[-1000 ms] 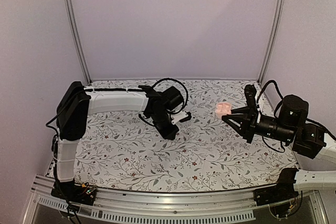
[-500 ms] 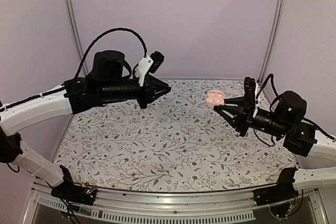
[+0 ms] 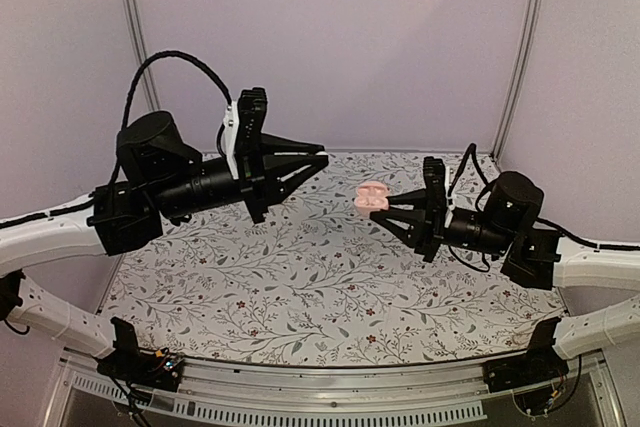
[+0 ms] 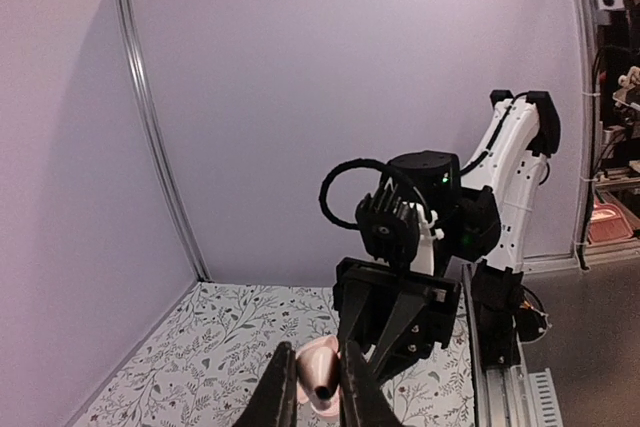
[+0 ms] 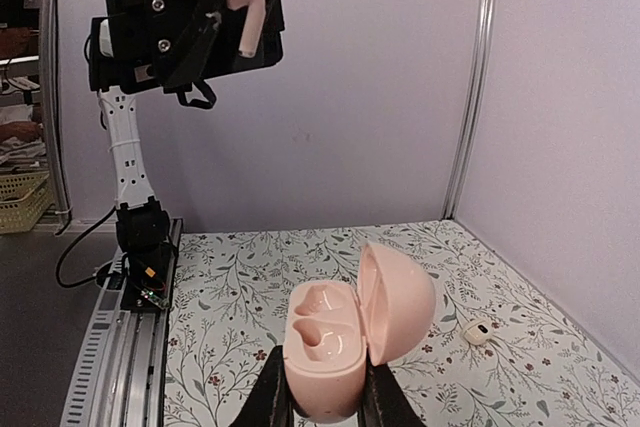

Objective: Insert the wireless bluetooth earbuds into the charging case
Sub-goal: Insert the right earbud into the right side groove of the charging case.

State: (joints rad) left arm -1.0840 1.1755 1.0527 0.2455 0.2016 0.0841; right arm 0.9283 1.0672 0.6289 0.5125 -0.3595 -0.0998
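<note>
My right gripper [image 5: 324, 399] is shut on the charging case [image 5: 325, 352], a pale pink clamshell held upright above the mat. Its lid [image 5: 398, 302] is swung open to the right, and both moulded wells [image 5: 325, 312] show. From above, the case [image 3: 373, 196] hangs at mid-table at the right gripper [image 3: 386, 206] tips. My left gripper [image 4: 316, 362] is shut on one of the wireless bluetooth earbuds [image 4: 322, 375], pale pink, stem end facing the camera. From above, the left gripper [image 3: 322, 158] points right, a short gap left of and slightly above the case. The right wrist view shows that earbud [image 5: 247, 7] held high.
A small pale rounded object [image 5: 478, 331] lies on the floral mat [image 3: 300, 287] near the back wall. Aluminium posts [image 3: 140, 57] stand at the back corners, with lilac walls behind. The rail with the arm bases [image 3: 330, 387] runs along the near edge.
The left arm rose from the mat and swung to point right, toward the case. The right arm carried the open case left toward mid-table.
</note>
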